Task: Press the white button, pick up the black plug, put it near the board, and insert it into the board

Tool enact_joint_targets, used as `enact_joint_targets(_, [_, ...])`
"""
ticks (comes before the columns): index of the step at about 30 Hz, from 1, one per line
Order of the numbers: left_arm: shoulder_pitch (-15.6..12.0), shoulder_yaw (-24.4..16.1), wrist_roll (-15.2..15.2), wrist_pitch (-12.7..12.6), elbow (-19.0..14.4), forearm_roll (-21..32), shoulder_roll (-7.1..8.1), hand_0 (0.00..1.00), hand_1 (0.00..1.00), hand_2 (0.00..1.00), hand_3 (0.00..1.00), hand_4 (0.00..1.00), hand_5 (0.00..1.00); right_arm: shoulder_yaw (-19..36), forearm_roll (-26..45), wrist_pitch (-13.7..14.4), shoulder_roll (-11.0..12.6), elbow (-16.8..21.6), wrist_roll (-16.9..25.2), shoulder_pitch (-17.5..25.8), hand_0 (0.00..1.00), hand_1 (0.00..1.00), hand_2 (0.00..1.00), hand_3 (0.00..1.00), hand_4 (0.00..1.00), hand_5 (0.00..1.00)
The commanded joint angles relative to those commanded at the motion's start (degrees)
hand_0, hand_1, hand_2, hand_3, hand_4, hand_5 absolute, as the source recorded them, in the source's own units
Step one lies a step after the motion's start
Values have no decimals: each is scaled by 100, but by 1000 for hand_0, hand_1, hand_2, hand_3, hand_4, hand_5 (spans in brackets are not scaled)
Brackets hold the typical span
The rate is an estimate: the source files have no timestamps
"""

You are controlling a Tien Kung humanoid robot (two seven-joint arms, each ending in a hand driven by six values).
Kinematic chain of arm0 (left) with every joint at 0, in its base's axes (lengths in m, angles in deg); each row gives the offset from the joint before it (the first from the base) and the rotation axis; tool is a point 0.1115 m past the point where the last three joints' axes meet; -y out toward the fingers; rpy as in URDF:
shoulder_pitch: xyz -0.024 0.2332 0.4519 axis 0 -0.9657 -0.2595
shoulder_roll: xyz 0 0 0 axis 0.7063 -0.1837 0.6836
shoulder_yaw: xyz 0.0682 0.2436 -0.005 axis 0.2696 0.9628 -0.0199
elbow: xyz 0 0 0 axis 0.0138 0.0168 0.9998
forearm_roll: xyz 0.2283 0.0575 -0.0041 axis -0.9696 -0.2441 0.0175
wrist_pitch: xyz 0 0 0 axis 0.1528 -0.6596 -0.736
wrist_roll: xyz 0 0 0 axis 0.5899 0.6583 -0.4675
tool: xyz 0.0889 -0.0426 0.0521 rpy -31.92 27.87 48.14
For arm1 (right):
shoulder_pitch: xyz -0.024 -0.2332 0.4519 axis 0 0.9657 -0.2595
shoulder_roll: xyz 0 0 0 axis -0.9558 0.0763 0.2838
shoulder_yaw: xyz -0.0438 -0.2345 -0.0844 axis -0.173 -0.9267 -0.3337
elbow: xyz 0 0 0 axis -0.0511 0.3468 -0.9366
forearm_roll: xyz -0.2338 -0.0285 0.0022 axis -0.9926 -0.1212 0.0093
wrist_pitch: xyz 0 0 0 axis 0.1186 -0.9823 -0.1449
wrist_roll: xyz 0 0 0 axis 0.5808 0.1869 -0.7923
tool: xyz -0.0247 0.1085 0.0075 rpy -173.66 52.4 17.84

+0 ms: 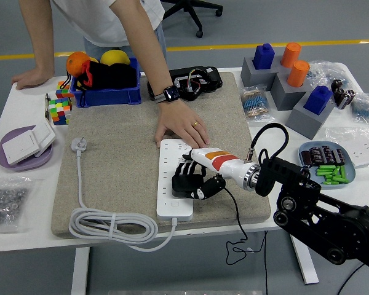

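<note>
A white power strip, the board [166, 195], lies lengthwise on the beige mat [120, 153]. My right hand [189, 180] sits on the strip's right side with its black fingers curled around the black plug [210, 186], whose thin black cord [238, 227] runs off the table's front edge. The plug rests against the strip's right edge; whether its pins are in a socket is hidden by my fingers. A person's hand [179, 127] presses flat on the strip's far end. The white button is visible on the strip's near end. My left arm is out of view.
The strip's own white cable [111, 224] lies coiled at the mat's front left, its plug [78, 145] further back. A blue bin [106, 92] with fruit, colour cubes [58, 110], a purple plate [23, 159], grey blocks with pegs [283, 77] and a tray of parts [329, 165] surround the mat.
</note>
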Motion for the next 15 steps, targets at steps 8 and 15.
enact_joint_targets(8, [2,9,1,0,0,9,1,810,780,735,784,590,528,23,-7,-87,1,23,-19,-2,519,695,695,701,973,87])
enact_joint_targets(15, [8,6,4,0,0,3,1,810,780,734,784,590,529,56,38,-143,3,37,-22,-9,664,802,803,812,998,175])
